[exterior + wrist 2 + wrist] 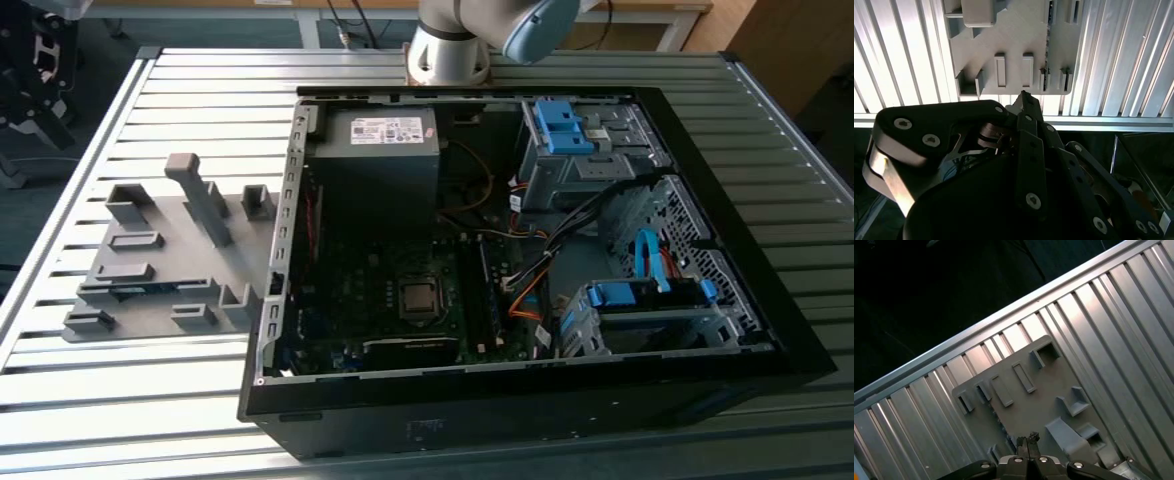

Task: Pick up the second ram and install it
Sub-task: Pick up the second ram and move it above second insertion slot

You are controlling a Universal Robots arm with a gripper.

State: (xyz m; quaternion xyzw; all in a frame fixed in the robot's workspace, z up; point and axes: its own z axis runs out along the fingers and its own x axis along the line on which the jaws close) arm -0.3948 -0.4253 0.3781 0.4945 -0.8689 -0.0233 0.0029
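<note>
The second ram stands on its edge in a slot of the grey holder tray, showing as a thin dark strip. In the exterior view the ram is a dark sliver in the tray, to the left of the computer case. My gripper hangs well above the tray's edge with its black fingers pressed together and nothing between them. The first wrist view shows the gripper over the tray, close beside the ram.
The open black computer case lies on the slatted metal table, with the green motherboard, a grey power supply and blue drive brackets inside. Upright grey posts rise from the tray. The arm's base stands behind the case.
</note>
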